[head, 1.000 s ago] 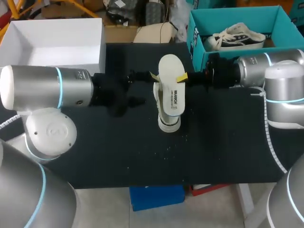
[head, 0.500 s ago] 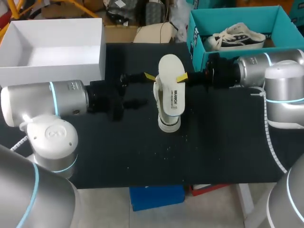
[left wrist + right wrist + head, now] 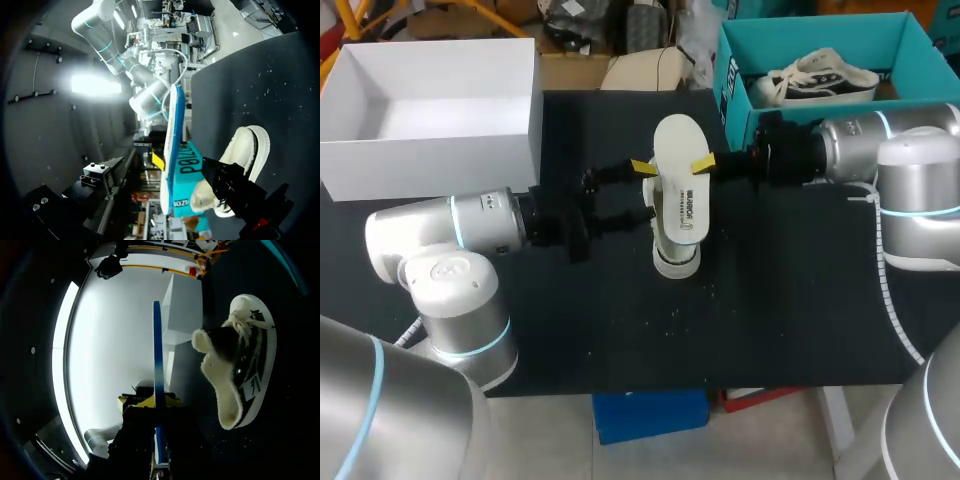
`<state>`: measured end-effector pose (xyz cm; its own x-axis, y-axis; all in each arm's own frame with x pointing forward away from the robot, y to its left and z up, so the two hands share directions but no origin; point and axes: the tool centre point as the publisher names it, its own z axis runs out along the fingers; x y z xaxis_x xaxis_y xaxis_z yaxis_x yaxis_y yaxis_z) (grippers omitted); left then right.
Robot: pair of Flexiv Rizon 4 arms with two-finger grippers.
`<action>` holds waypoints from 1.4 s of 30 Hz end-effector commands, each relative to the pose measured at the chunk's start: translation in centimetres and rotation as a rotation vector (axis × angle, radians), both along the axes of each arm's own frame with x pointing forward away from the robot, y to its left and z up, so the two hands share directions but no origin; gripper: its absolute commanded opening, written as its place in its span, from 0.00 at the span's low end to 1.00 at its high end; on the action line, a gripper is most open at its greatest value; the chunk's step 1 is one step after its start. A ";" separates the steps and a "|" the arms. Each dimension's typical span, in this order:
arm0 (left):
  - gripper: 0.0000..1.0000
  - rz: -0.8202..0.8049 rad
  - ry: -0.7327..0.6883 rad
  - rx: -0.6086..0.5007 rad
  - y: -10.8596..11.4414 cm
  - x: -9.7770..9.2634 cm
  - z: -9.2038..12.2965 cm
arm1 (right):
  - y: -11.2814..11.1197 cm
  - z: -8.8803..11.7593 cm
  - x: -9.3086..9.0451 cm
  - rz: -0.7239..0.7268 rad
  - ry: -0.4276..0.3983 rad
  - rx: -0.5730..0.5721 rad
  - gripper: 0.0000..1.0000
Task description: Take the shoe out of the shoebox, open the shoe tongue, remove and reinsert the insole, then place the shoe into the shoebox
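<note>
White insole hangs level over the shoe on the black bench, pinched at one edge by the right gripper. Left gripper gapes wide at the opposite edge. Teal shoebox stands behind.

— Finish?
— The rounded silver-grey left arm and right arm are banded light blue; the black left gripper is tipped yellow.
— Cables?
— A white ribbed cable is strung beside the right arm.
</note>
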<state>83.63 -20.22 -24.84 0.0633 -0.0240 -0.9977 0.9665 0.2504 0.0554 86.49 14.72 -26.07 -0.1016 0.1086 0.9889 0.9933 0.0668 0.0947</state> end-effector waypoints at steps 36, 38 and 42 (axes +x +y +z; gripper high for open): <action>0.00 -0.100 -0.174 0.086 -5.1 4.2 -0.7 | 0.1 0.0 0.0 -0.001 -0.001 -0.001 0.00; 0.00 -0.100 -0.172 0.085 -5.1 4.2 -0.8 | 0.1 0.0 0.0 -0.001 -0.001 -0.001 0.00; 0.00 -0.093 -0.170 0.086 -5.1 4.1 -0.8 | 0.1 0.0 0.0 -0.001 -0.001 -0.001 0.00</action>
